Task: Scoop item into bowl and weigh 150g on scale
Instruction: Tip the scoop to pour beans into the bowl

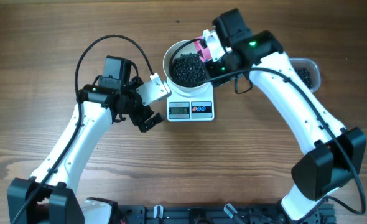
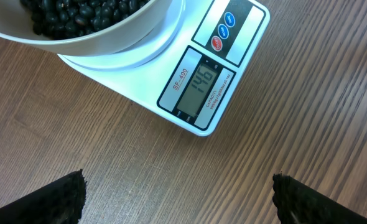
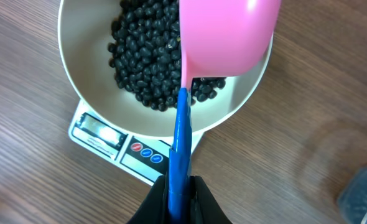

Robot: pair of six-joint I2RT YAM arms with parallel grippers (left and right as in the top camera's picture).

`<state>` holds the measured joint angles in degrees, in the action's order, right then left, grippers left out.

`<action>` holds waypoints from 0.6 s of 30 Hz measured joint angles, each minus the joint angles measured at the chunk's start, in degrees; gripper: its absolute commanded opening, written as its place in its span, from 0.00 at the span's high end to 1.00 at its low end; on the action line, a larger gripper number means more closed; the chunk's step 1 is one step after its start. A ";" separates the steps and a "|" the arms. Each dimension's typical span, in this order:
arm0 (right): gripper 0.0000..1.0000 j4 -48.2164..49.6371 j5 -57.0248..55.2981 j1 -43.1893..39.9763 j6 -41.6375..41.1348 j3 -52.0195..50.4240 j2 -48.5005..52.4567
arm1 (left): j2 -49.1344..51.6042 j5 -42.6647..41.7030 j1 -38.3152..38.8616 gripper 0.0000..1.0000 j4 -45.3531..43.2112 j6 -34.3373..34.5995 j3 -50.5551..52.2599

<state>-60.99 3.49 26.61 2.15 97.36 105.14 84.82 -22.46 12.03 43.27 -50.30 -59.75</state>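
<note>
The white bowl [image 1: 168, 55] stands on the white scale [image 1: 191, 110] and holds a heap of black beans [image 1: 190, 68]. In the left wrist view the scale's display [image 2: 202, 85] reads 146. My right gripper [image 3: 182, 199] is shut on the blue handle [image 3: 182, 137] of a pink scoop [image 3: 227, 37]. The scoop is tipped over the bowl's right side, above the beans [image 3: 146, 56]. My left gripper [image 2: 178, 199] hangs open over bare table just left of the scale's front, with nothing between its fingers [image 2: 59, 199].
A clear plastic tub [image 1: 305, 71] with more black beans sits to the right of the scale, partly under my right arm. Wooden table surrounds the scale on all sides.
</note>
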 measured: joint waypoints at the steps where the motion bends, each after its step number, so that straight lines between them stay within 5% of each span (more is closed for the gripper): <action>1: 0.96 0.00 -0.98 0.55 0.02 0.00 0.00 | 0.00 0.00 0.00 0.00 0.00 0.00 0.00; 9: 0.96 0.33 -3.30 1.05 0.28 0.00 0.00 | 0.00 0.00 0.00 0.01 0.00 0.00 0.00; 18: 0.96 0.50 8.26 -4.04 0.00 0.00 0.00 | 0.00 0.00 0.00 0.00 0.00 0.00 0.00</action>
<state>-60.49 11.75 22.57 2.15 97.36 105.14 84.82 -22.46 12.03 43.27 -50.30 -59.75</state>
